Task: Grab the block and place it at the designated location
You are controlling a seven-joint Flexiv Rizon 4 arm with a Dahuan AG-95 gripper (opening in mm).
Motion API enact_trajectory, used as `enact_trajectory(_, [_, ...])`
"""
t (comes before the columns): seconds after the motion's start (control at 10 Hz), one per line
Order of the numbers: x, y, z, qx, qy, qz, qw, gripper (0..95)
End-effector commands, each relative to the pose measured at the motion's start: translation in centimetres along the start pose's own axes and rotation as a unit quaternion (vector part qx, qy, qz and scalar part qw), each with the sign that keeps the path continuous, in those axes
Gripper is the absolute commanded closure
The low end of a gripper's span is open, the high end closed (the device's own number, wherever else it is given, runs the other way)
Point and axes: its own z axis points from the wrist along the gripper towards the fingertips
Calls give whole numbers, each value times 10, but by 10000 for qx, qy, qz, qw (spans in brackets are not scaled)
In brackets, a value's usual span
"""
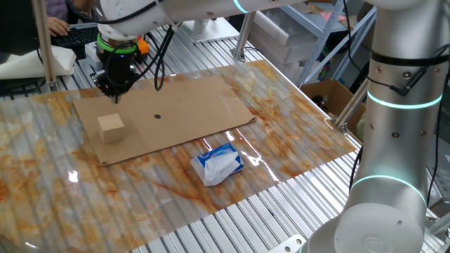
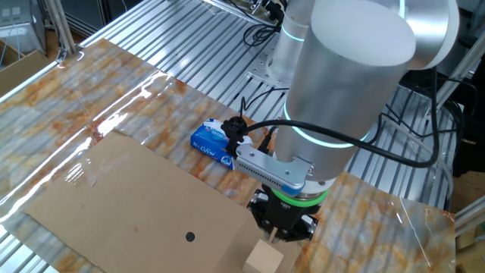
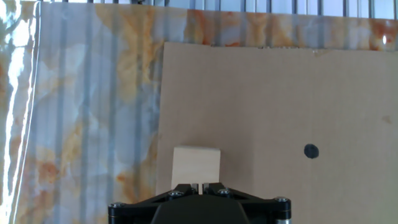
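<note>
The block (image 1: 111, 128), a light-tan wooden cube, sits on the left end of the brown cardboard sheet (image 1: 197, 102). It also shows in the other fixed view (image 2: 264, 258) and the hand view (image 3: 196, 166). The designated location, a small black dot (image 1: 157, 117), lies on the cardboard to the block's right, also in the other fixed view (image 2: 190, 236) and the hand view (image 3: 311, 150). My gripper (image 1: 114, 91) hangs a little above and behind the block, not touching it. Its fingertips (image 3: 191, 185) stand almost together, shut and empty.
A blue-and-white soft packet (image 1: 219, 163) lies on the marbled table cover in front of the cardboard, also in the other fixed view (image 2: 212, 140). The arm's large silver base (image 1: 394, 140) stands at the right. A cardboard box (image 1: 327, 95) sits beyond the table's right edge.
</note>
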Motion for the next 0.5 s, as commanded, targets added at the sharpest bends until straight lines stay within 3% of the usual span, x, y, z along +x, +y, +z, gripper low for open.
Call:
enact_trajectory(0.1, [0, 0, 2, -3, 3, 25, 10000, 190])
enact_trajectory(0.2, [0, 0, 4, -14, 2, 30, 10000, 0])
enact_trajectory(0.5, [1, 0, 15, -18, -14, 53, 10000, 0])
